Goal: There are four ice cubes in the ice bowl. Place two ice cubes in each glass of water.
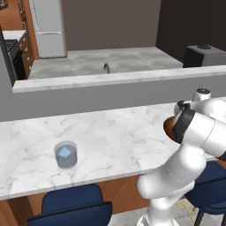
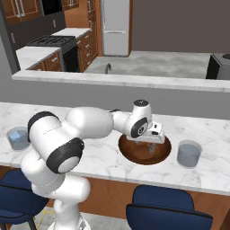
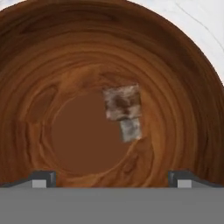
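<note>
The dark brown ice bowl (image 2: 130,154) sits on the marble counter, and my gripper (image 2: 151,147) hangs just above its middle. In the hand view the bowl's wooden inside (image 3: 65,65) spreads around two translucent ice cubes, a larger one (image 3: 122,102) touching a smaller one (image 3: 131,129). My gripper (image 3: 112,180) is open, its fingertips (image 3: 43,179) wide apart with nothing between them. One glass of water (image 1: 66,154) holds a pale-blue ice cube (image 1: 65,153); this same glass (image 2: 18,138) stands at the far left. The other glass (image 2: 189,153) stands right of the bowl.
Blue stools (image 1: 73,205) stand under the counter's front edge (image 2: 134,177). A raised grey ledge (image 1: 110,79) runs behind the counter. My own arm (image 1: 194,132) hides most of the bowl in the left base view.
</note>
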{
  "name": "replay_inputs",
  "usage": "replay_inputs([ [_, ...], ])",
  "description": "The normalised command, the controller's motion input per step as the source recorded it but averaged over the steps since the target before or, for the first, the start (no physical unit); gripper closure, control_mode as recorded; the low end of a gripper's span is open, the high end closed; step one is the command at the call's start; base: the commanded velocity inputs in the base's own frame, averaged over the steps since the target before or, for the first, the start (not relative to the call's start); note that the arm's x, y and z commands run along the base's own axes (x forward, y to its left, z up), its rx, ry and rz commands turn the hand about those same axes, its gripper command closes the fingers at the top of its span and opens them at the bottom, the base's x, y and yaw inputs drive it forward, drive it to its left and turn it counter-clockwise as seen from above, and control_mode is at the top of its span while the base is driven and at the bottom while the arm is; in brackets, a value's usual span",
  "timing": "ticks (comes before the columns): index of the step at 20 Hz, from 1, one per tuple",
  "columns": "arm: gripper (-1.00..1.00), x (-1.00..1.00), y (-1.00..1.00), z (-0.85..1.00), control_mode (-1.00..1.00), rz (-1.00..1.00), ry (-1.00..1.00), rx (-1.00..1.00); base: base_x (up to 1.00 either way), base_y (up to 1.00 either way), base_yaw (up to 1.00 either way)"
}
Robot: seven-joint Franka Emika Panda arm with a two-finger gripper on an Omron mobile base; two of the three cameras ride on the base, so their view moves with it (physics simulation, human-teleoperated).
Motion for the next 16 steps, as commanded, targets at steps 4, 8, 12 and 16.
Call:
replay_inputs([
  [4, -1.00, 0.45, -0.06, -0.26, -1.00, 0.10, 0.00, 0.00, 0.00, 0.00, 0.00],
  [8, -1.00, 0.44, -0.14, -0.20, -1.00, 0.09, 0.00, 0.00, 0.00, 0.00, 0.00],
  [12, -1.00, 0.27, -0.35, -0.20, -1.00, 0.07, 0.00, 0.00, 0.00, 0.00, 0.00],
  [16, -1.00, 0.12, -0.33, -0.20, -1.00, 0.05, 0.00, 0.00, 0.00, 0.00, 0.00],
])
